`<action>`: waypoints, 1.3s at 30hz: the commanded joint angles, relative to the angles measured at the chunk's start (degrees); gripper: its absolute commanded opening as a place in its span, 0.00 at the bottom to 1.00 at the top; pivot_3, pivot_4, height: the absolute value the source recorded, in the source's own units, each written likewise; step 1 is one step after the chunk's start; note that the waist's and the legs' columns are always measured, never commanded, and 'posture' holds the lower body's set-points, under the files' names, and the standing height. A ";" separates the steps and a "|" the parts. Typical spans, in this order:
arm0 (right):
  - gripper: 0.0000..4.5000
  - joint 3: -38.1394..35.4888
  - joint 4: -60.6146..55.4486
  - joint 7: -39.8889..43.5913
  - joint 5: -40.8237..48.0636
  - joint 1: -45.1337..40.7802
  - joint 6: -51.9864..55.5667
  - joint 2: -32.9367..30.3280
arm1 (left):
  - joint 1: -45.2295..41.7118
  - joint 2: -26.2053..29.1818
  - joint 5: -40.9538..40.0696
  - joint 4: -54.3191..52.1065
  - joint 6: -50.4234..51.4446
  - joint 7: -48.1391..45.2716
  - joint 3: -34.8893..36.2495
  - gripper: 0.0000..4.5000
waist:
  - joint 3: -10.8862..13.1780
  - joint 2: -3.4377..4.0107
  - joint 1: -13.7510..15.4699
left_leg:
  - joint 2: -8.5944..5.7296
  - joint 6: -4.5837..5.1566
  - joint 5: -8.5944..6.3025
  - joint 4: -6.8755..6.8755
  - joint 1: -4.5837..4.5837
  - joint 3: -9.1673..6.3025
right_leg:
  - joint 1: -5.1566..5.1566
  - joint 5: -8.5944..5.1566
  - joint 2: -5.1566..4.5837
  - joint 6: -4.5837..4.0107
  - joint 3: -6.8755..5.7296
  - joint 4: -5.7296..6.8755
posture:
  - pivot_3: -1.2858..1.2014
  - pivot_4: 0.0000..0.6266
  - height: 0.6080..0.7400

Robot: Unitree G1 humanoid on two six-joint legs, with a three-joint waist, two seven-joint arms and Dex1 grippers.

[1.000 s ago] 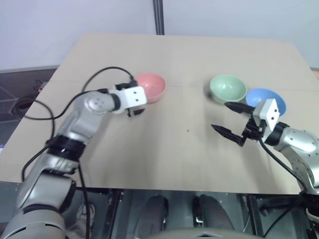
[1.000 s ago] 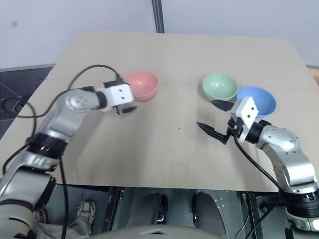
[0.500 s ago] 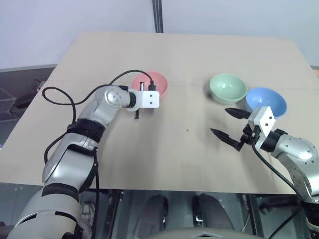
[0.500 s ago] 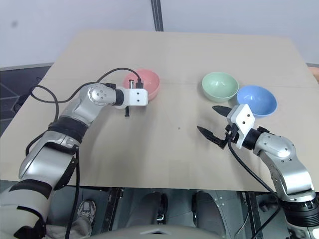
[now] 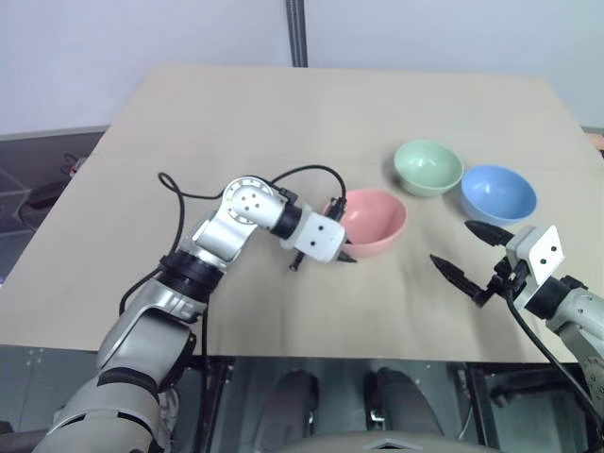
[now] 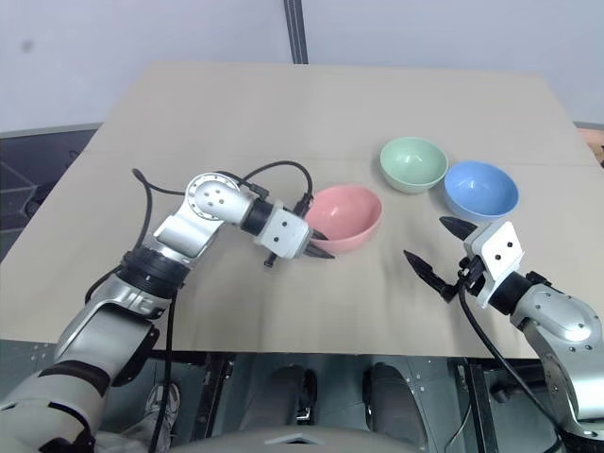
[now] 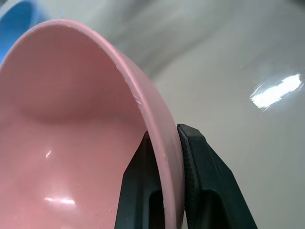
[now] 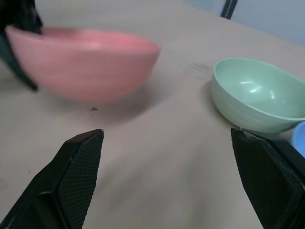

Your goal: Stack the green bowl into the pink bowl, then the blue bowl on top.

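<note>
Table: a broad, plain tan tabletop with a matte surface; the green and blue bowls sit on it, the pink bowl is held just above it, and both arms reach over it.
Pink bowl: a small, round, smooth salmon-pink plastic bowl, upright near the middle of the table. It is nearer the table's front edge than the green bowl and to that bowl's left, with a strip of bare table between them. It shows again in the left wrist view and the right wrist view.
Green bowl: a small, round, pale mint-green plastic bowl, upright and empty, behind and right of the pink bowl. Nothing is stacked in it or under it.
Blue bowl: a small, round, light sky-blue plastic bowl, upright and empty, just beside the green bowl on its right, farthest from the pink bowl.
Left gripper: at the pink bowl's left rim. In the left wrist view its two black fingers are pinched on the bowl's wall, one inside and one outside.
Right gripper: to the right of the pink bowl and in front of the blue bowl, over bare table. Its two black fingers are spread wide with nothing between them, touching no bowl.
</note>
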 commanded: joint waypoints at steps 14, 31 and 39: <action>1.00 10.55 15.64 -1.07 -18.06 -18.24 -7.35 -6.04 | 5.91 4.50 -23.13 -13.37 24.24 3.07 19.72 1.00 | 0.03 0.06 -1.12 | 0.10 0.03 0.01 0.16 -0.08 0.15 | -0.06 0.19 0.05 0.10 0.10 -0.10 | 0.52 0.24 1.00; 0.74 27.28 71.14 13.10 -29.12 -58.62 -23.73 3.13 | 32.72 10.78 -36.44 -32.47 39.27 19.69 43.38 1.00 | 0.08 0.04 -0.85 | -0.03 -0.06 0.04 0.06 -0.20 0.26 | -0.15 0.24 -0.62 0.07 0.24 -0.23 | 0.52 0.24 1.00; 0.02 26.70 78.14 10.75 -31.20 -62.73 -29.29 4.96 | 36.12 11.27 -41.08 -36.00 42.03 20.77 45.71 1.00 | 0.09 0.06 -1.29 | 0.00 -0.09 0.05 0.03 -0.15 0.20 | -0.17 0.24 -0.60 0.06 0.20 -0.13 | 0.52 0.24 1.00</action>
